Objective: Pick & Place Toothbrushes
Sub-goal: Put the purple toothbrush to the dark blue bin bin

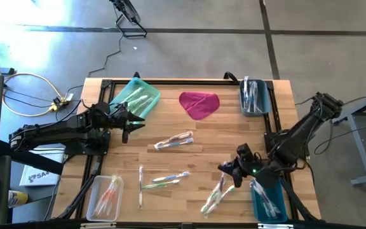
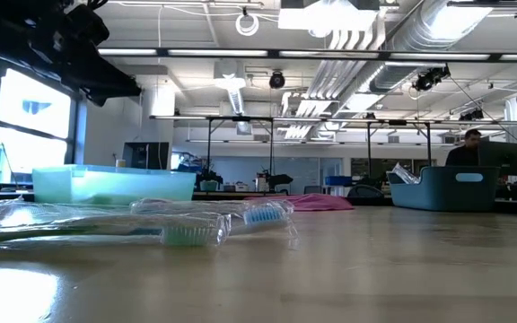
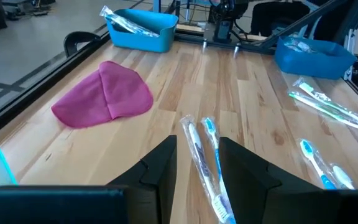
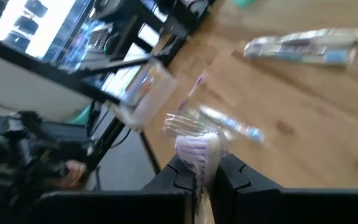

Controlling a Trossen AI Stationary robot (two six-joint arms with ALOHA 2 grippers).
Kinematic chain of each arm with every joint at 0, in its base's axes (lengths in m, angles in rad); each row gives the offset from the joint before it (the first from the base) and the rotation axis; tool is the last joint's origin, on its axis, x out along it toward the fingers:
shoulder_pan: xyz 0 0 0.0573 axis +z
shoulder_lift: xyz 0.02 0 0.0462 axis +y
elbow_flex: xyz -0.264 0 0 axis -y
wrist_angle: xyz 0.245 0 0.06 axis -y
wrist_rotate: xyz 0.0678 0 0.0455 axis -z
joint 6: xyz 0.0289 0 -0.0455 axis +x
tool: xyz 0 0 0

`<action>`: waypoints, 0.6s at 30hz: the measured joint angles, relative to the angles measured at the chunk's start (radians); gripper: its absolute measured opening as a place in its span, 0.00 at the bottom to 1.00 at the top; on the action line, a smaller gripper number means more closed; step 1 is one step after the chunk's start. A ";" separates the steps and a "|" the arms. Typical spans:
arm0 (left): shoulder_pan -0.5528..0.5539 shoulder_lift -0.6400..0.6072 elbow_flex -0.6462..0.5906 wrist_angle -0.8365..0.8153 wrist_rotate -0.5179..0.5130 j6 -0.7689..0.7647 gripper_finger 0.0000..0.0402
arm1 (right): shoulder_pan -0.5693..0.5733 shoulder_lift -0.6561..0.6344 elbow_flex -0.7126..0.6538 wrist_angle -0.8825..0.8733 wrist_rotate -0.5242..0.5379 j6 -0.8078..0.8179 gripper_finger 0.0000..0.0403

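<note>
Toothbrushes (image 1: 174, 141): many loose on table.
Right gripper (image 1: 229, 168): fingers closed on a wrapped brush, lifted; next, carry to blue bin (image 1: 269, 203).
Left gripper (image 1: 132, 123): half-open, empty, above a pair.

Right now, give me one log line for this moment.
left gripper: open, above toothbrush pair | right gripper: shut on wrapped toothbrush, near blue bin

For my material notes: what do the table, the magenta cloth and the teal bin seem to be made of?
Table: looks like wood, pale planks with grain, smooth slight sheen. Cloth: soft matte fabric, folded and limp. Teal bin: probably plastic, translucent, with glossy walls.
</note>
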 joint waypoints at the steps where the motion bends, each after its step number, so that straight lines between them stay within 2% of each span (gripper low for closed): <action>1: 0.000 0.000 0.000 0.002 0.000 0.000 0.29 | 0.012 0.000 0.000 0.000 -0.007 0.010 0.03; 8: 0.000 0.000 0.000 0.009 0.000 0.000 0.29 | 0.089 0.000 0.000 -0.025 -0.106 0.138 0.03; 15: 0.000 0.000 0.000 0.008 0.000 -0.035 0.29 | 0.147 0.000 0.000 -0.138 -0.228 0.333 0.03; 18: 0.000 0.000 0.000 0.008 0.000 -0.066 0.29 | 0.178 0.000 0.000 -0.197 -0.236 0.384 0.03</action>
